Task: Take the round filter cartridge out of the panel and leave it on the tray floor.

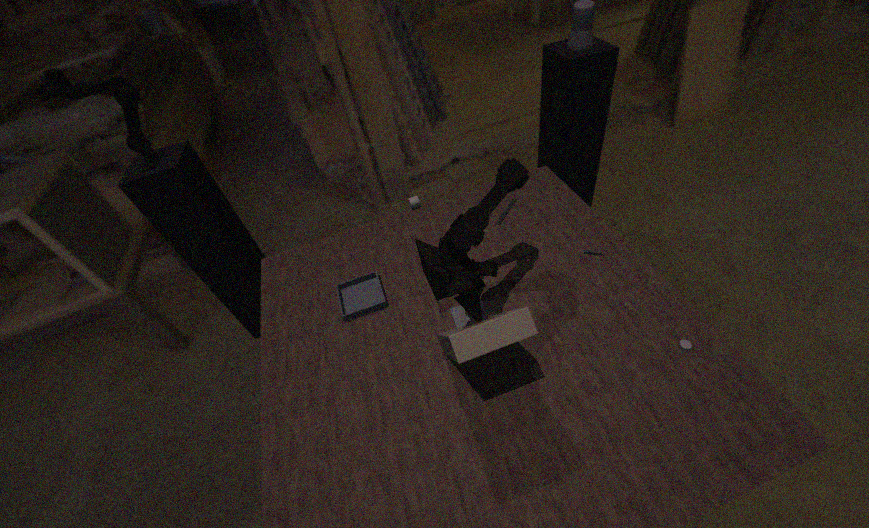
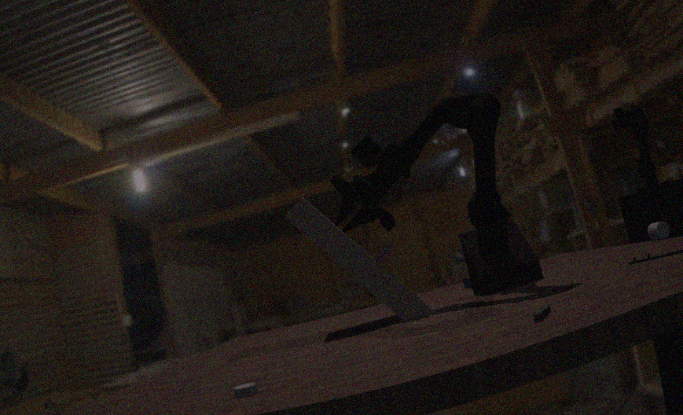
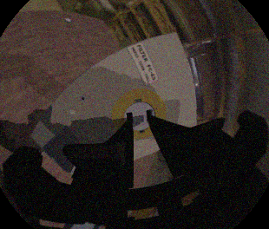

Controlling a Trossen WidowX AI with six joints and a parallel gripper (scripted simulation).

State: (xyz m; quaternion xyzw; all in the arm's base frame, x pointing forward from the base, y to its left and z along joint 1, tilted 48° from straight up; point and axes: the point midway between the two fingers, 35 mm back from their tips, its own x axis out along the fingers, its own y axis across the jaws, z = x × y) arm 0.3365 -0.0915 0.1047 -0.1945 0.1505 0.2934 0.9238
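Note:
The round filter cartridge [image 3: 141,106] shows as a pale disc inside a yellow ring on the sloping pale service panel [image 3: 173,65] [image 1: 493,335] [image 2: 354,260]. My gripper [image 3: 140,120] [image 1: 476,318] [image 2: 339,227] is partly open, with a gap between its two fingertips. The fingertips lie over the left and right sides of the disc and cover the places of its slots. Whether they are inside the slots or just above them, I cannot tell. The tray [image 1: 362,296], with a dark rim and pale floor, stands on the table left of the panel and holds nothing visible.
A small white block [image 1: 413,202] lies at the back table edge. A white disc [image 1: 685,343] [image 2: 245,390] and a thin dark rod [image 1: 593,253] lie to the right. Black pedestals [image 1: 578,118] [image 1: 194,236] flank the table; the left one bears another arm.

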